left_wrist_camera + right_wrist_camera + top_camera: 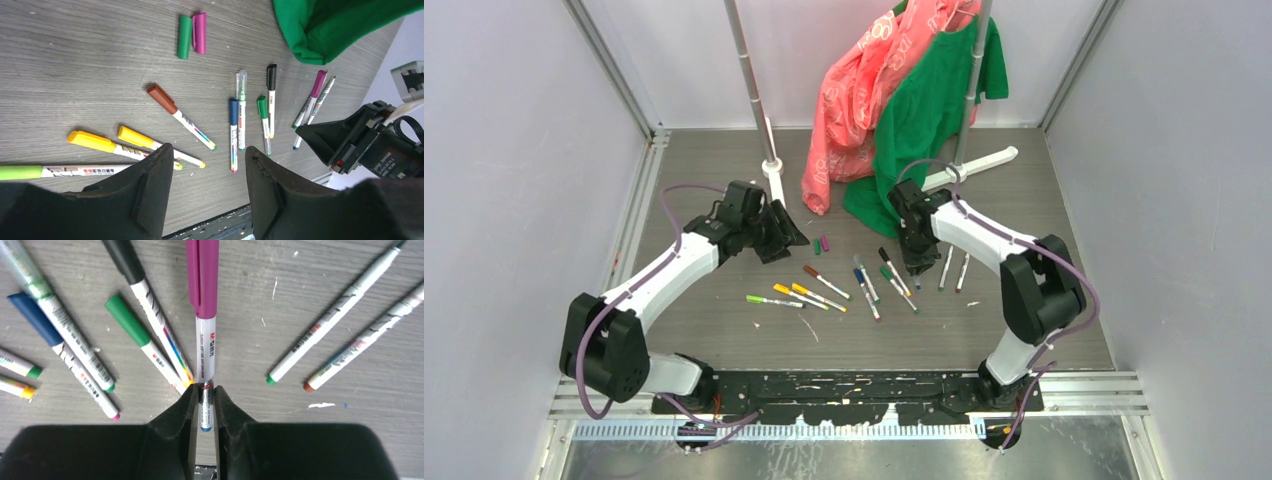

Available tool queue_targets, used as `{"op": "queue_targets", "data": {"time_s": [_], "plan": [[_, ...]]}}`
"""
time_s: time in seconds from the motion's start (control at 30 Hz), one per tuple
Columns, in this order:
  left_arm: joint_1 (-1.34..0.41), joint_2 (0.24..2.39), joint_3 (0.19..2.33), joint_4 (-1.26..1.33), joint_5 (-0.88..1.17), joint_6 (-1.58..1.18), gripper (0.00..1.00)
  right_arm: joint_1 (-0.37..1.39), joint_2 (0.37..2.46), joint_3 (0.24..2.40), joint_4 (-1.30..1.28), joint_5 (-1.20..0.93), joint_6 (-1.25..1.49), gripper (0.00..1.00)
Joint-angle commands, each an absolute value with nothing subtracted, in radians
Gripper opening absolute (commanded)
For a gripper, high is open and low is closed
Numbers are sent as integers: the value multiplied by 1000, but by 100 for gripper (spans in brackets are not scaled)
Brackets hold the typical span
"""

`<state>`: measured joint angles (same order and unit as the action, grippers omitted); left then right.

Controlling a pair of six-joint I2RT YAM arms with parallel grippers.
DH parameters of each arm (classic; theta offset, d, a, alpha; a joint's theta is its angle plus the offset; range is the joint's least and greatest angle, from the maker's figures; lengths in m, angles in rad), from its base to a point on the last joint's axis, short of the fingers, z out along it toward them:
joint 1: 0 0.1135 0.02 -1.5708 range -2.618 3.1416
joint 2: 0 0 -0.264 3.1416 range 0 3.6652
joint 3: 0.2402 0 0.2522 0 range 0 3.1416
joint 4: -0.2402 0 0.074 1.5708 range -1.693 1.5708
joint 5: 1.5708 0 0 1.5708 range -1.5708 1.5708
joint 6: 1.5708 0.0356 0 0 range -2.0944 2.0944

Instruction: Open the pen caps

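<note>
Your right gripper [204, 392] is pinched on the tail end of a pen [205, 352], likely light, stiff and slick, with its magenta cap [202, 275] jutting straight ahead of the fingertips. Your left gripper [209, 150] hangs with jaws spread and empty. Take the cap across its sides and pull in line with the barrel, because that thin tail grip could slip.

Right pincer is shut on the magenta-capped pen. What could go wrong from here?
1. The right pincer holds the magenta-capped pen only near its tail, so it may pivot or slip when its cap is pulled.
2. The black-capped pen ends right by the pincer; lifting may drag it.
3. The left pincer hangs open, away from that cap; it may miss it.
</note>
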<state>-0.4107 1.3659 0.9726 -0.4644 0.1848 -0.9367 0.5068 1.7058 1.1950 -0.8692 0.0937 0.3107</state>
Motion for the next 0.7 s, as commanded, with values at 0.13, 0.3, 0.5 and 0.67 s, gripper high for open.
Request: {"op": "queue_targets", "data": {"time_s": [0.13,0.3,0.5,0.67], "plan": [[-410,1327,875,-228,363,-1037,55,563,1515,1197,-962,48,373,1],[-431,1343,848,-119,421,-1081,58,651,1470,1193,-932,-78,428,1],[-457,1363,858,-69,444,-1106,59,776,1504,1223,-875,-127,496,1],[-468,1364,856,-69,446,-1106,59,838,1555,1278,-838,-140,532,2]]}}
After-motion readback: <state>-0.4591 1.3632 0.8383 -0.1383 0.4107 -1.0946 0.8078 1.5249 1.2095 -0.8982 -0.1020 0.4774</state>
